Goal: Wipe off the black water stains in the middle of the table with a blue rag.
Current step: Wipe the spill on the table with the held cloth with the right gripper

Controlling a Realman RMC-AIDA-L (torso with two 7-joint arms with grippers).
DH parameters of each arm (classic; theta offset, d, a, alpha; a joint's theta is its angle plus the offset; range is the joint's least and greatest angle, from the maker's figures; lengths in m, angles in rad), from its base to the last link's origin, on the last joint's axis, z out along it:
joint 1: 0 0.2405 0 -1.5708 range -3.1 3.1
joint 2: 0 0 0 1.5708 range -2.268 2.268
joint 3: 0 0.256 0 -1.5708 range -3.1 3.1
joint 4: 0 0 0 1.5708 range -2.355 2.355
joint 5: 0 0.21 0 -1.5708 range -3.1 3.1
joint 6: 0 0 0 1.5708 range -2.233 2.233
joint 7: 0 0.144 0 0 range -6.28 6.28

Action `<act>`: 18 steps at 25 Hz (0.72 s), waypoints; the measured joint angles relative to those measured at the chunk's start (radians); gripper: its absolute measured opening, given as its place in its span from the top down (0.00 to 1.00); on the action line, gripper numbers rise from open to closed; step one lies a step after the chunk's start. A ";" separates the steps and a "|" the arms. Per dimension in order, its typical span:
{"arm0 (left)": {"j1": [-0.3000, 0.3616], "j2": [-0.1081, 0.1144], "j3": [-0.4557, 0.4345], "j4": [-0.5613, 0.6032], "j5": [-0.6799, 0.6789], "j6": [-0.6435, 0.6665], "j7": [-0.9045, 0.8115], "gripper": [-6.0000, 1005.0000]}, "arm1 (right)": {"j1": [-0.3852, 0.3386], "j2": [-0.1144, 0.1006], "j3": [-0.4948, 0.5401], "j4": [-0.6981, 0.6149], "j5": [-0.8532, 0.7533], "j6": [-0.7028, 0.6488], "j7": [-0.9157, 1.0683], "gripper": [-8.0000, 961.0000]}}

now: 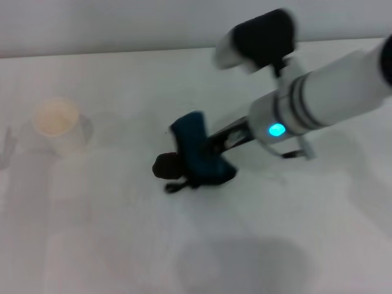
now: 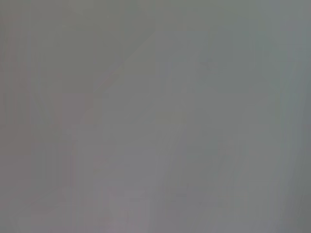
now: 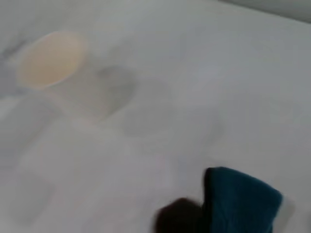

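White worktop (image 1: 122,245) | black stain (image 1: 166,165) mid-worktop | blue rag (image 1: 199,153) touching stain's right edge | right gripper (image 1: 211,149) fingers clamped on rag | white cup (image 1: 56,122) well left of stain | left gripper unseen

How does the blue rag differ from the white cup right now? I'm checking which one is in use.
The blue rag is dark teal, soft and bunched up, while the white cup is pale, rigid and upright. The rag is held at the right pincer in the middle of the table, against the black water stains; the cup stands alone far to the robot's left, untouched. Both rest on the table.
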 joint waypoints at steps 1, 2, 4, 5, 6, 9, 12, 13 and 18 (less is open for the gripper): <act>-0.001 0.000 0.000 0.000 0.000 0.000 0.000 0.11 | 0.000 0.000 0.000 0.000 0.000 0.000 0.000 0.90; -0.001 0.000 -0.001 0.000 0.000 0.000 0.000 0.11 | 0.010 0.000 -0.045 0.000 -0.001 -0.028 -0.002 0.90; -0.002 -0.001 -0.003 0.000 0.000 0.000 0.000 0.11 | 0.022 0.001 -0.126 0.001 -0.004 -0.098 -0.006 0.90; -0.003 -0.001 -0.003 0.000 0.000 0.000 0.000 0.11 | 0.025 0.000 -0.154 0.004 -0.005 -0.138 -0.011 0.90; -0.003 -0.001 -0.003 -0.001 0.000 -0.001 0.000 0.11 | 0.028 0.000 -0.178 0.008 -0.006 -0.168 -0.017 0.90; -0.007 -0.002 -0.002 -0.001 0.000 -0.006 0.000 0.11 | 0.033 0.001 -0.228 0.035 -0.006 -0.233 -0.045 0.90; -0.011 -0.003 -0.003 0.003 0.000 -0.014 0.000 0.11 | 0.039 0.003 -0.267 0.070 -0.006 -0.275 -0.078 0.90; -0.013 -0.003 -0.005 0.004 0.000 -0.018 0.000 0.11 | 0.042 0.004 -0.279 0.080 -0.006 -0.287 -0.086 0.90; -0.015 -0.004 -0.005 0.006 -0.001 -0.023 0.000 0.11 | 0.053 0.006 -0.307 0.120 -0.024 -0.324 -0.095 0.90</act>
